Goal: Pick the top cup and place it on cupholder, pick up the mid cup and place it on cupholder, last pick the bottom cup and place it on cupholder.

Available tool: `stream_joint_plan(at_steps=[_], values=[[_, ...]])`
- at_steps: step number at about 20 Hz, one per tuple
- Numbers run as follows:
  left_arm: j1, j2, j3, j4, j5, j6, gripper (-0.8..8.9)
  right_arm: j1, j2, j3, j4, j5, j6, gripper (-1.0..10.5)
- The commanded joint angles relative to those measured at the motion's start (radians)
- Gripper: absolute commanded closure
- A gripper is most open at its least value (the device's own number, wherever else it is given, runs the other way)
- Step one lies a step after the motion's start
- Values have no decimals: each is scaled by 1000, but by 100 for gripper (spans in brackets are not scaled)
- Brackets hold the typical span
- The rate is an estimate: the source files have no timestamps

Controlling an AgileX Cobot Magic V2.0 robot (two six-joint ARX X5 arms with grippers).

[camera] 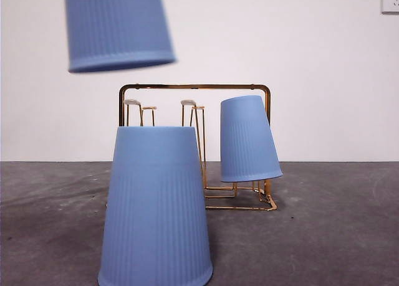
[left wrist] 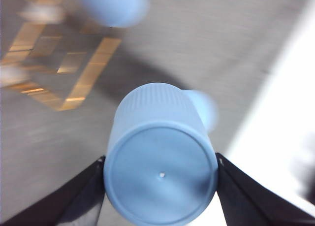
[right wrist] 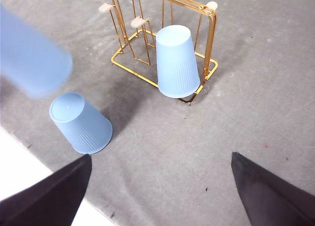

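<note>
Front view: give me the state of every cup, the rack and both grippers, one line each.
Held cup: upside down, in the air, clamped by left gripper.
Hung cup: upside down on a rack peg, tilted.
Table cup: upside down on the table, untouched.
Rack: upright, one cup on it, other pegs bare.
Right gripper: open, holding nothing, above the table.

The raised blue cup [camera: 118, 27] is cut off by the front view's top edge, so whatever holds it there is out of sight, and it shows only as a smear in the right wrist view. In the left wrist view the cupholder [left wrist: 64, 63] is blurred, its pegs unreadable. The standing cup [camera: 156, 208] hides the rack's lower left part in the front view.
</note>
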Motion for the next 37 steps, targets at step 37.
stream_joint_plan(at_steps=[37], values=[[378, 426, 30, 371, -30, 13, 534, 7, 6, 8, 12, 5, -19, 492]])
